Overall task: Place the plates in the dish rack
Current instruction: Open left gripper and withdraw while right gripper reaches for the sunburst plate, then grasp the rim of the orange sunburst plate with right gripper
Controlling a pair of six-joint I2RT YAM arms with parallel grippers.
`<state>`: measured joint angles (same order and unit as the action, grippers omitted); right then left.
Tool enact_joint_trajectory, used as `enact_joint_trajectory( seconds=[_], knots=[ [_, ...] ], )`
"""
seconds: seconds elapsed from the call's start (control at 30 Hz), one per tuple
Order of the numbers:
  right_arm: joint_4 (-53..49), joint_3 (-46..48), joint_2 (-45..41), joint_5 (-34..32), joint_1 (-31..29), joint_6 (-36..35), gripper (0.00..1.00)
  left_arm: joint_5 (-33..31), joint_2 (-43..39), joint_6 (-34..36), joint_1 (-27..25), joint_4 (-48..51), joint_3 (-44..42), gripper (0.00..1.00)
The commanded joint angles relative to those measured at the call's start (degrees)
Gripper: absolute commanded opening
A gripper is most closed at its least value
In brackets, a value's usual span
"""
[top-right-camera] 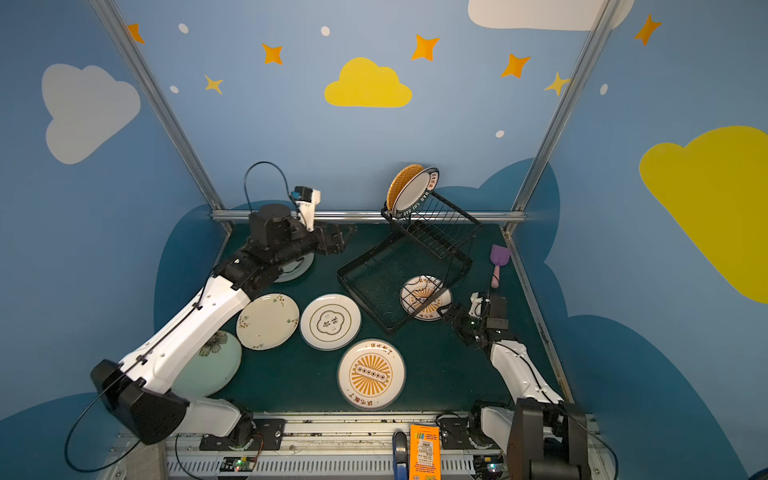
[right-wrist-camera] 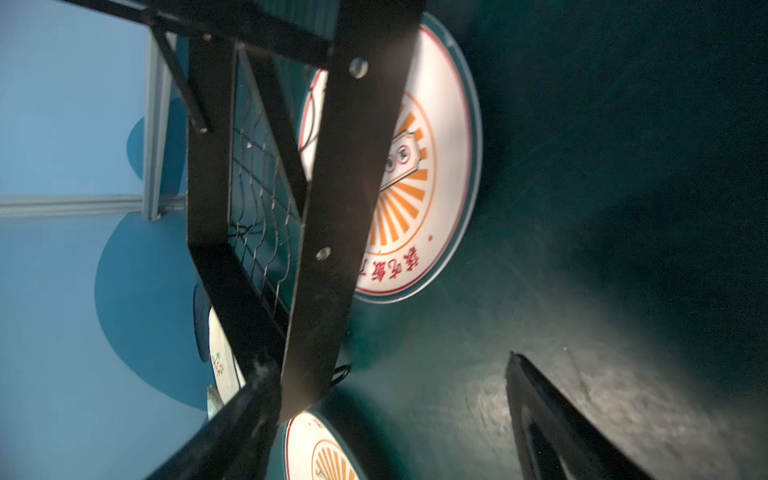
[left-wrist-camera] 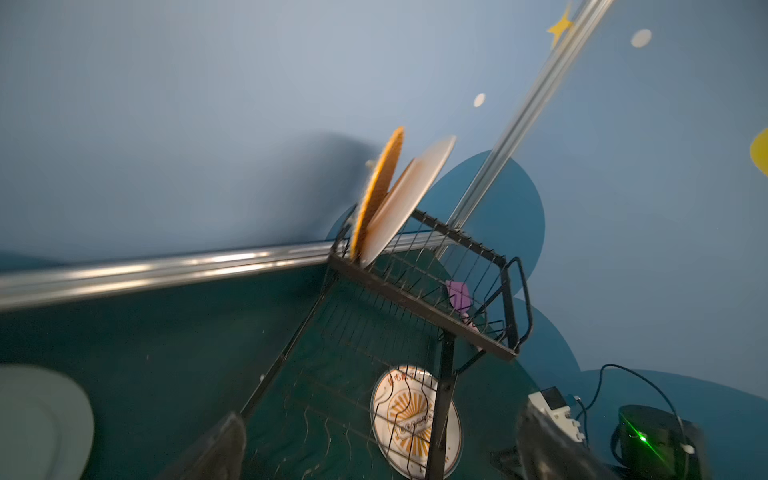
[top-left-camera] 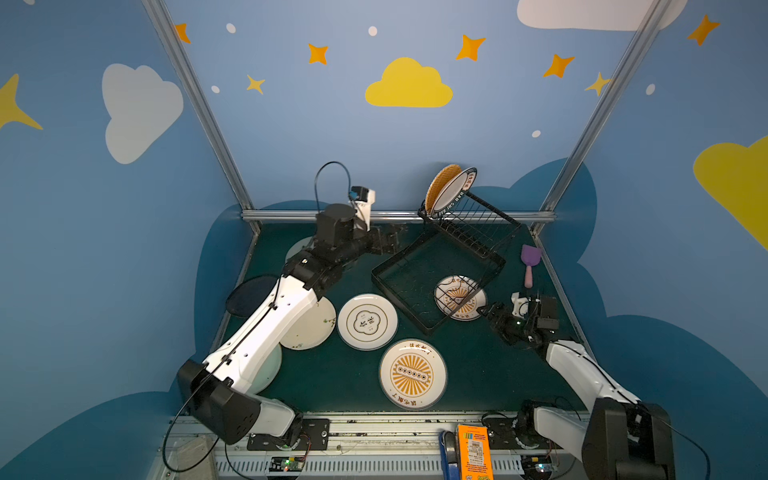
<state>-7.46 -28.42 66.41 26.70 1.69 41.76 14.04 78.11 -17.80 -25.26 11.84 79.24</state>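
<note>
Trouble lay with the white orange-sunburst plate [top-left-camera: 470, 309] flat beneath the near corner of the black wire dish rack [top-left-camera: 399, 303]: dragging it out could jolt the rack and topple two upright round plates [top-left-camera: 453, 192] slotted in it. The left end effector [top-left-camera: 392, 237] and right end effector [top-left-camera: 487, 312] gaped, empty.

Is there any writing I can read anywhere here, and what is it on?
"该吃饭了": red characters on the rim of the far sunburst plate, in the right wrist view.
Near sunburst plate: similar rim characters, too small to be sure.
Upright lettered-rim plate: dark capitals, too small to read.
Flower-outline plate: centre marks unreadable.
Orange packet: label and barcode too small.
</note>
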Motion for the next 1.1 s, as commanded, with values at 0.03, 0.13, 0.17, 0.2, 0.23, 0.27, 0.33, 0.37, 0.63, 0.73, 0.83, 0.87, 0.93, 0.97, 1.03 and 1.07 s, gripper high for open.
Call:
enact_joint_trajectory(
  seconds=[0.03,0.13,0.17,0.2,0.23,0.27,0.33,0.37,0.63,0.73,0.83,0.87,0.93,0.97,1.03,1.07],
  knots=[
    [0.9,-3.8,7.8,-1.7,0.5,1.5,0.77,16.0,-7.2,-11.3,6.4,-10.3,-11.1,1.0],
    [-0.3,-8.1,15.6,3.4,1.4,0.9,0.69,24.9,-10.9,-13.0,9.0,-15.8,-18.5,1.0],
    [0.4,-8.8,18.1,4.7,1.5,1.4,0.64,27.1,-11.6,-13.7,9.3,-17.1,-20.4,1.0],
    [2.3,-8.7,19.8,5.7,1.5,2.5,0.6,28.3,-12.0,-14.2,9.5,-17.5,-21.3,1.0],
    [5.0,-8.3,21.3,6.1,1.6,3.8,0.58,29.3,-12.2,-14.3,9.4,-17.8,-22.3,1.0],
    [6.6,-8.1,22.6,6.0,1.7,4.8,0.55,30.2,-12.3,-14.4,9.5,-18.2,-23.3,1.0],
    [8.3,-8.1,23.8,5.6,1.5,5.7,0.51,30.7,-12.3,-14.3,9.4,-19.1,-25.2,1.0],
    [8.4,-8.0,23.9,4.4,1.2,5.9,0.51,30.5,-12.3,-14.3,9.4,-19.9,-26.2,1.0],
    [10.4,-8.1,27.8,2.3,1.1,7.4,0.43,31.5,-11.5,-16.2,11.3,-22.0,-27.5,1.0],
    [10.4,-8.1,28.3,1.0,1.2,7.6,0.38,31.5,-12.0,-16.5,11.5,-22.2,-28.0,1.0],
    [11.2,-8.0,28.6,0.2,1.1,8.3,0.34,31.6,-12.1,-17.4,11.6,-23.0,-28.6,1.0],
    [11.3,-8.2,28.8,-0.1,1.0,8.5,0.32,31.6,-11.9,-17.7,11.5,-23.2,-28.7,1.0],
    [11.9,-8.2,29.4,-0.4,0.9,9.2,0.3,31.6,-11.3,-18.3,11.7,-23.0,-28.5,1.0],
    [12.1,-8.3,29.7,-0.5,0.9,9.4,0.29,31.6,-11.2,-18.2,11.7,-22.9,-28.5,1.0],
    [12.5,-7.8,29.9,-0.8,0.9,9.8,0.27,31.6,-11.0,-18.6,12.0,-22.7,-28.5,1.0],
    [12.7,-7.8,29.8,-1.1,0.9,9.9,0.27,31.6,-11.0,-18.7,11.9,-22.9,-28.5,1.0]
  ],
)
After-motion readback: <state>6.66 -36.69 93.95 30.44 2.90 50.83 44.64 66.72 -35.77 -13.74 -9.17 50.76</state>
